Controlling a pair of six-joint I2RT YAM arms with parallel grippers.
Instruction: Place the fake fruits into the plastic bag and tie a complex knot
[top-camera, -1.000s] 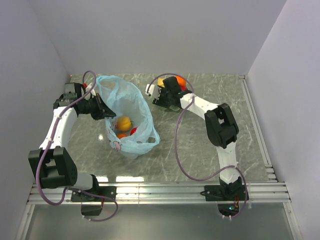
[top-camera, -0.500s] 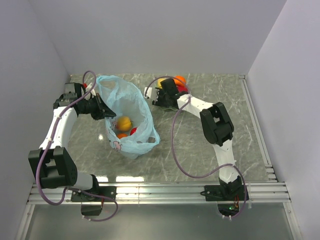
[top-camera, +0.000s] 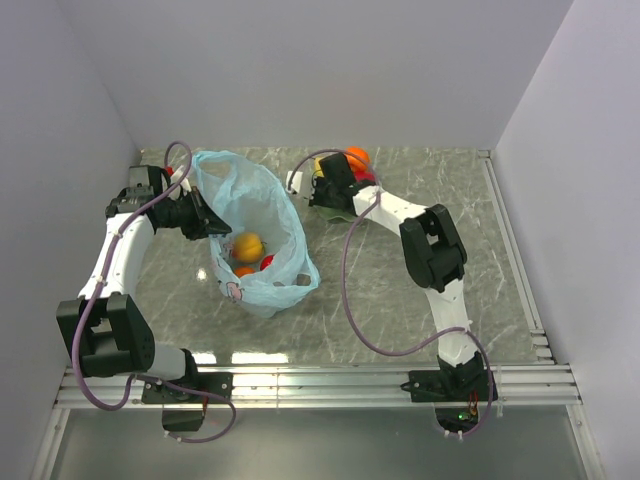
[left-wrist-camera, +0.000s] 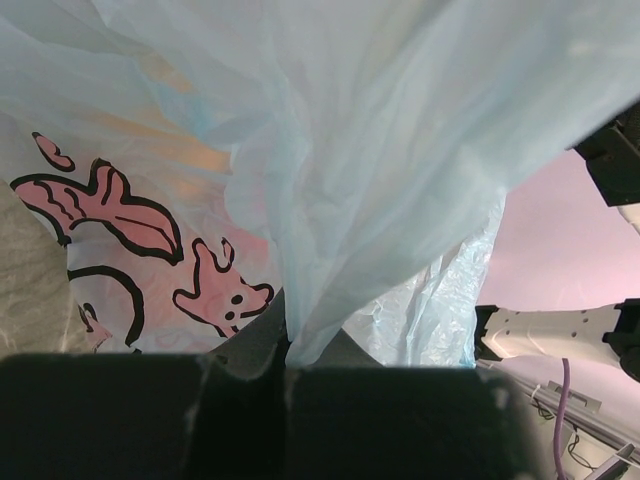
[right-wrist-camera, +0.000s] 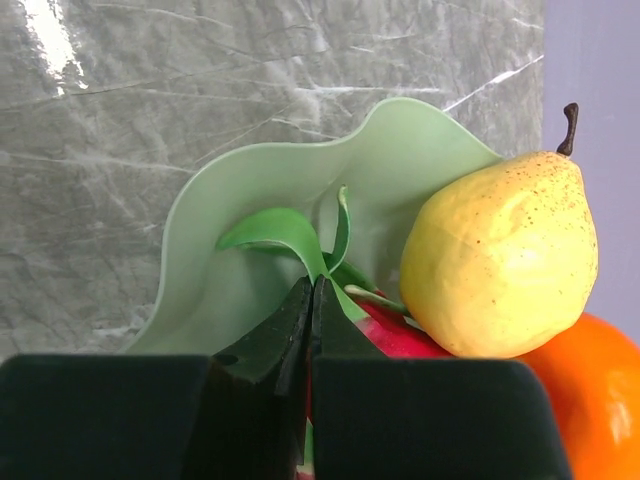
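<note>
While left fingers (left-wrist-camera: 250, 345) pinch the bag (top-camera: 232, 185) rim, our right fingers (right-wrist-camera: 285, 330) pinch the red fruit (right-wrist-camera: 400, 335) by its leaf (right-wrist-camera: 275, 230); in the top view the bag sits lower left of them.

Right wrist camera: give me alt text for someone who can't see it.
The right gripper is shut on the green leaf of a red fruit lying on a pale green wavy plate. A yellow pear and an orange sit right beside that fruit, and a grey marbled table lies beyond the plate.
</note>
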